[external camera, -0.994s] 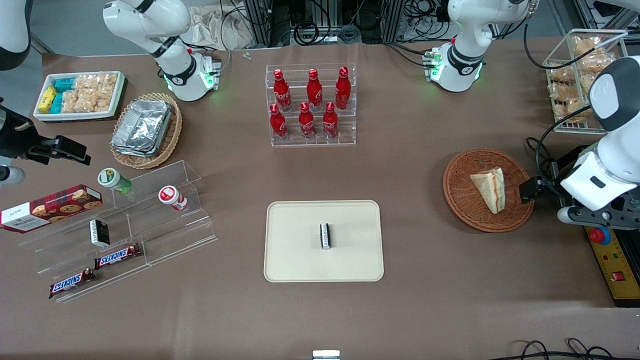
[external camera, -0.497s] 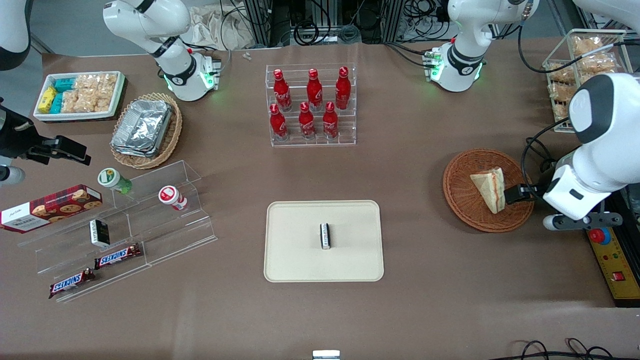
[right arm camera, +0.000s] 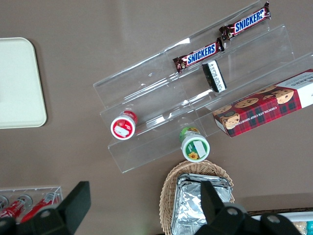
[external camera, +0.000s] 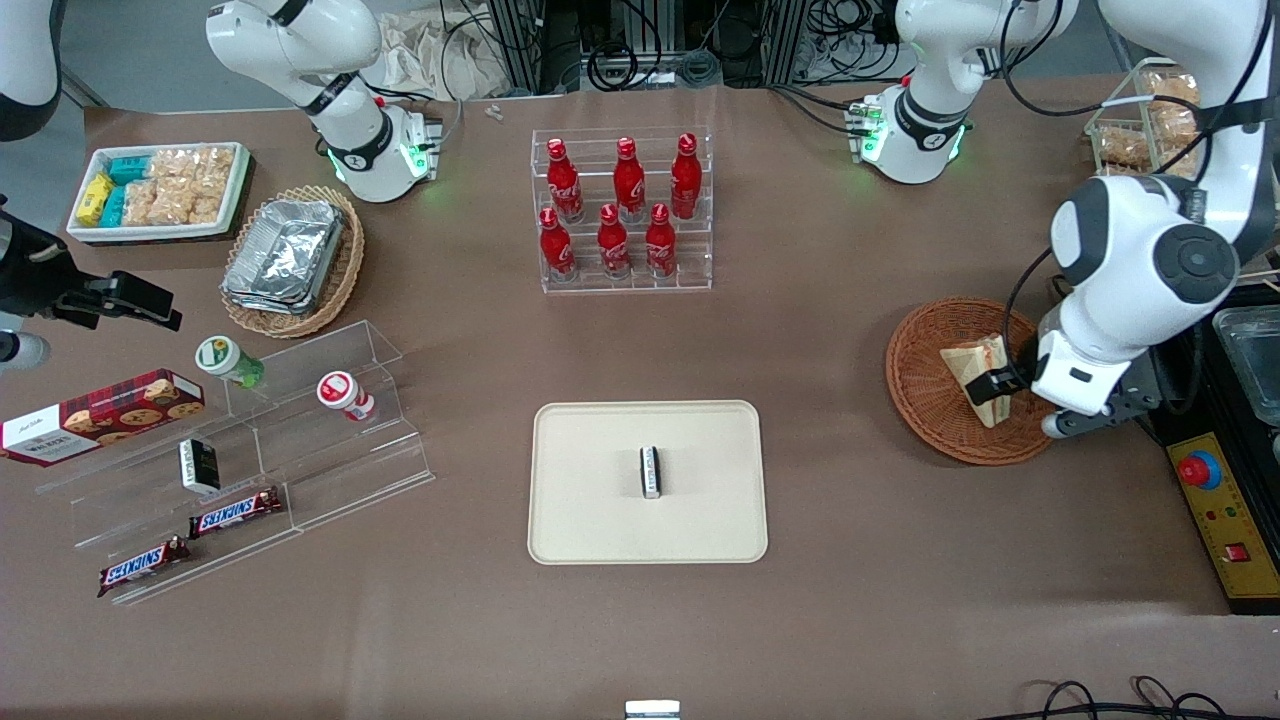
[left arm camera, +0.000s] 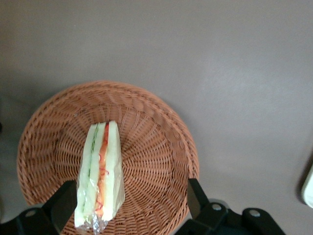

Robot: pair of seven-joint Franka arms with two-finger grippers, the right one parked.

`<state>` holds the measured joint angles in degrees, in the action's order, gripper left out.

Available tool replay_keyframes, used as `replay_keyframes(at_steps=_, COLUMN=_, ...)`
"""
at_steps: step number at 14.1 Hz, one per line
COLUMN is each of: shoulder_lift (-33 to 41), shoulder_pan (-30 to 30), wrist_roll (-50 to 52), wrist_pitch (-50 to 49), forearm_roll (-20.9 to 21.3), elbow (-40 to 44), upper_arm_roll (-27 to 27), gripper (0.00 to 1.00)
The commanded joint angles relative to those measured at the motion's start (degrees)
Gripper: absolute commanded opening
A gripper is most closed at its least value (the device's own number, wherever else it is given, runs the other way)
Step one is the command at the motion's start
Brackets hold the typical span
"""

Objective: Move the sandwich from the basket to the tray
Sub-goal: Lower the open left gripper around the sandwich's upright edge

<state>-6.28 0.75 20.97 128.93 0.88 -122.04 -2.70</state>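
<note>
The sandwich point(external camera: 978, 375), a wrapped white wedge with red and green filling, lies in the round reddish-brown wicker basket point(external camera: 925, 405) toward the working arm's end of the table. My gripper point(external camera: 997, 385) hangs over the basket, open. In the left wrist view the sandwich point(left arm camera: 100, 176) stands between the two spread fingers, close to one finger point(left arm camera: 63, 205) and well apart from its mate, with the basket point(left arm camera: 151, 147) weave under it. Nothing is gripped. The beige tray point(external camera: 590, 520) lies nearer the front camera, at mid-table.
A small black-and-white packet point(external camera: 650, 471) lies on the tray. A rack of red bottles point(external camera: 622, 210) stands farther from the camera. A wire basket of snacks point(external camera: 1150, 120) and a control box with a red button point(external camera: 1200, 470) flank the working arm.
The working arm has swung in over the basket, toward the parked arm's end. Its open gripper went from the basket's rim to over the sandwich, which has not moved.
</note>
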Motion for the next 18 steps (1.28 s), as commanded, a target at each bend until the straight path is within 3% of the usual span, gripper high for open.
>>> replay_keyframes(at_steps=1, shoulder_lift=1.97, shoulder_pan=0.04, wrist_roll=2.23, wrist_pitch=2.12, forearm_roll=0.88, elbow=-3.9, upper_arm_roll=0.24, gripper=1.0)
replay_keyframes(at_steps=18, shoulder_lift=-1.02, shoulder_pan=-1.72, wrist_roll=2.23, wrist_pitch=11.52, forearm_roll=0.97, elbow=-11.99, upper_arm_roll=1.12, gripper=1.0)
